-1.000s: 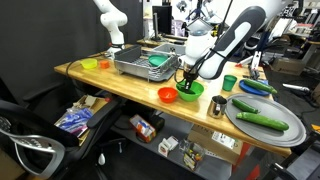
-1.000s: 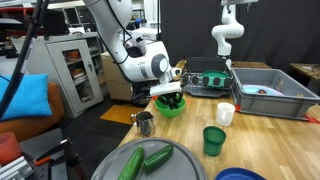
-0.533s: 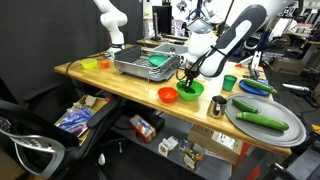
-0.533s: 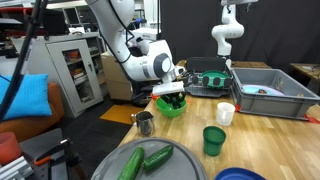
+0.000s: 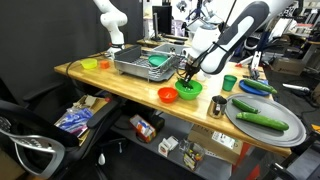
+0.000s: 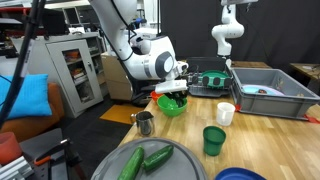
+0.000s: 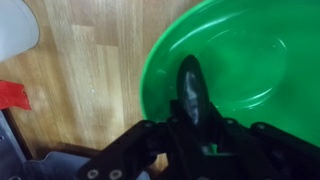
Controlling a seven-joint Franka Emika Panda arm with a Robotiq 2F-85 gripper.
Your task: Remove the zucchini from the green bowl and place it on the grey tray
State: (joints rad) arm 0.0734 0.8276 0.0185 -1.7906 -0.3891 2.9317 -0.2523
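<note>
— Where is the zucchini?
— In the robot's grasp, by the wrist view. The gripper is clenched on the dark zucchini, which juts from between its two fingers, the green bowl beneath it and to the right.
— Clear of the bowl?
— Not yet. In both exterior views the gripper is down at the bowl's rim, and the zucchini's low end is still inside.
— What should the arm mind?
— Rise straight up until the tip is plainly over the rim; a sideways pull too soon could drag so light a bowl. The orange-red bowl sits just beside it on the left, so no drift that way.
— And the way across?
— The grey tray lies to the right and nearer, well apart from the bowl. The green cup stands on the far side of that line, so the arm should carry high and keep near.
— Room on the tray?
— Two green vegetables lie on it. Better to aim for a bare patch, lower until the zucchini rests, and only then let go; dropped, it may roll, though the low rim would likely check it.
</note>
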